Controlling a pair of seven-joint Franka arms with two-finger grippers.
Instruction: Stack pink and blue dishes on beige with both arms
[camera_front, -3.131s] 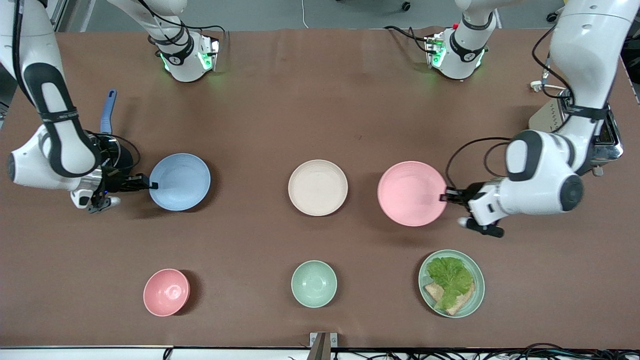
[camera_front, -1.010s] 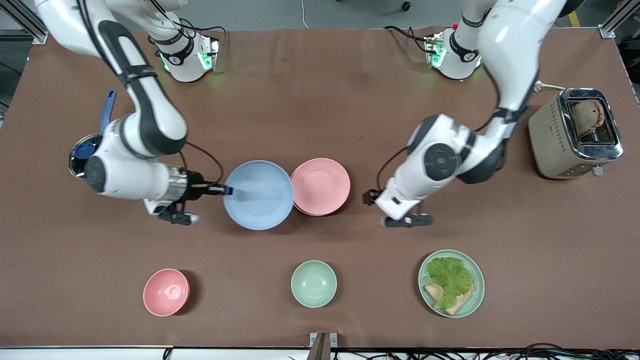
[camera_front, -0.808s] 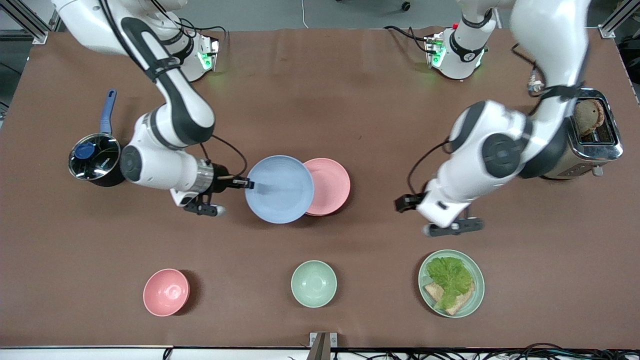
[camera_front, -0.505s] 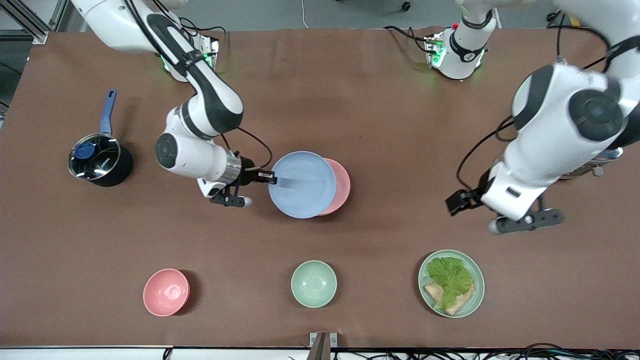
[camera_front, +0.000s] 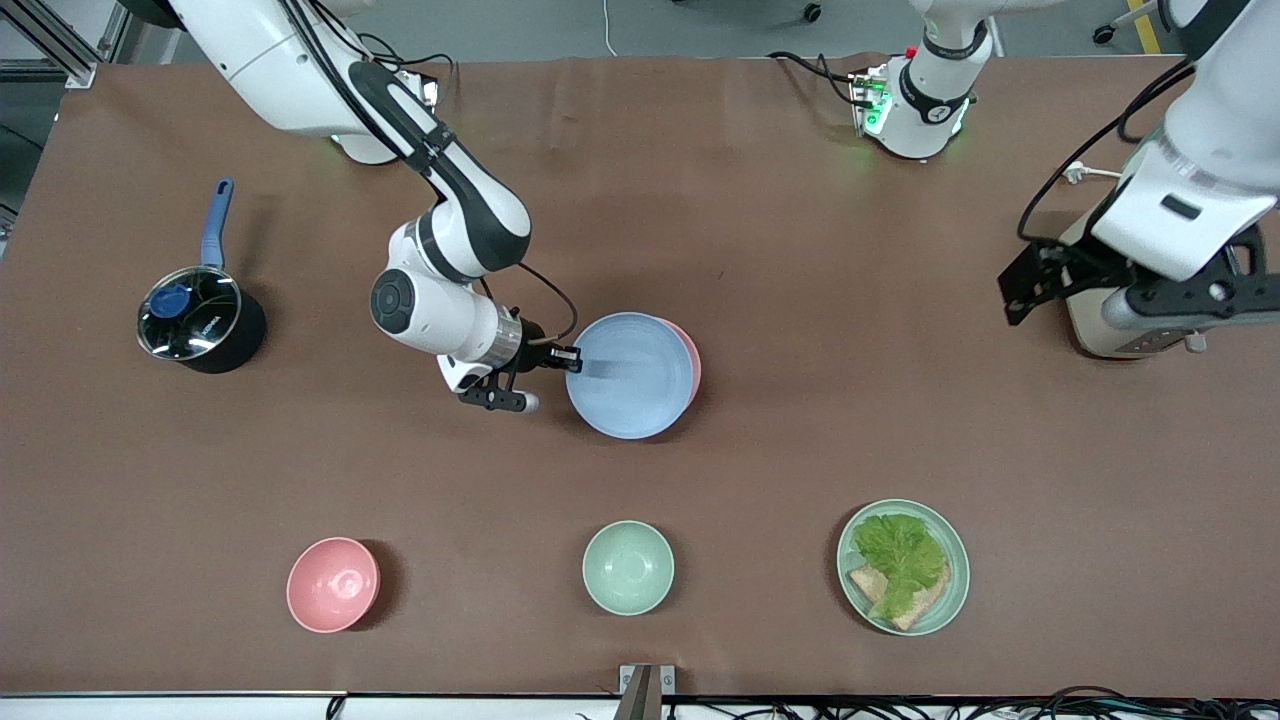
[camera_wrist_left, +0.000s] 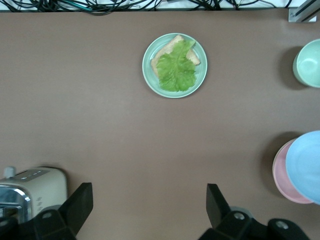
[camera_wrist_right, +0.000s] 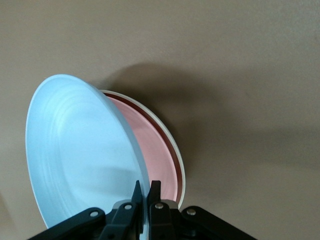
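Note:
My right gripper (camera_front: 572, 357) (camera_wrist_right: 146, 187) is shut on the rim of the pale blue plate (camera_front: 630, 377) (camera_wrist_right: 80, 155). It holds the plate tilted over the pink plate (camera_front: 692, 362) (camera_wrist_right: 157, 160), covering most of it. The pink plate lies in the middle of the table. A thin cream rim of the beige plate (camera_wrist_right: 181, 172) shows under the pink one in the right wrist view; the front view hides it. My left gripper (camera_front: 1040, 278) (camera_wrist_left: 149, 205) hangs open and empty in the air beside the toaster. The left wrist view also shows the blue plate (camera_wrist_left: 307, 165) and the pink plate (camera_wrist_left: 284, 172).
A black pot with a blue handle (camera_front: 192, 320) sits toward the right arm's end. Nearer the front camera stand a pink bowl (camera_front: 333, 584), a mint bowl (camera_front: 628, 567) and a mint plate with lettuce and bread (camera_front: 903, 566) (camera_wrist_left: 174, 65). The toaster (camera_front: 1090, 335) (camera_wrist_left: 31, 187) stands under the left arm.
The right gripper has carried the blue plate from the right arm's end to over the pink plate. The left gripper let go of the pink plate on the beige one and drew back toward the toaster.

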